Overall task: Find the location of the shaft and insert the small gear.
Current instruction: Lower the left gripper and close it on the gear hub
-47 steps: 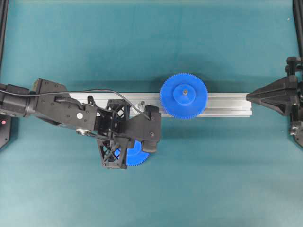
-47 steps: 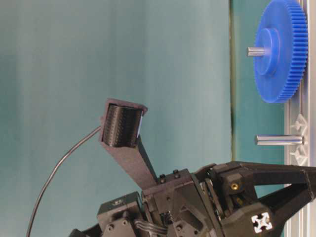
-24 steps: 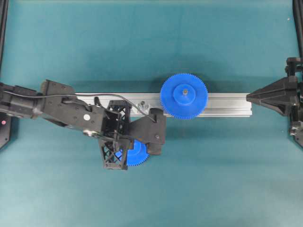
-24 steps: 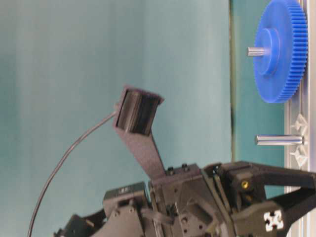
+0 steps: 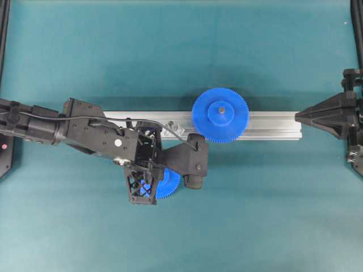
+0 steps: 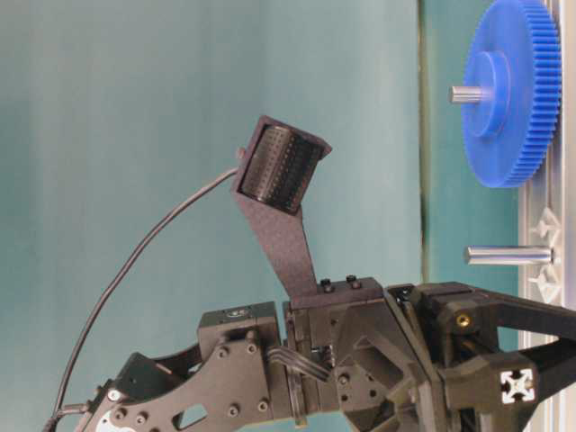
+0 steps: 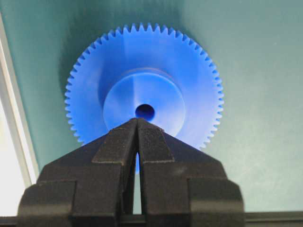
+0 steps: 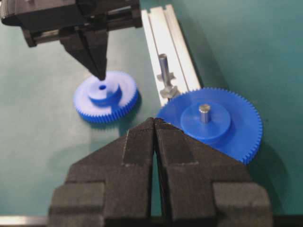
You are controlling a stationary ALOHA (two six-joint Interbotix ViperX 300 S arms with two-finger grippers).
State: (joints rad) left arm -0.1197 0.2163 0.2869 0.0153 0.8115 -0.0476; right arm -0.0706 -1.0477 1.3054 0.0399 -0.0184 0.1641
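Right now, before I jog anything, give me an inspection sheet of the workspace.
Surface: teal mat; aluminium rail lies across the middle.
Job's things: small gear flat on the mat, off the rail; shaft upright on the rail, bare.
Clutter: large gear seated on its own pin on the rail.
Grippers: left gripper shut, tips at the small gear's hub, holding nothing; right gripper shut, empty, parked at the rail's far end.
Cables: black cable loops to the left wrist camera.
Surroundings: black frame posts at the edges.
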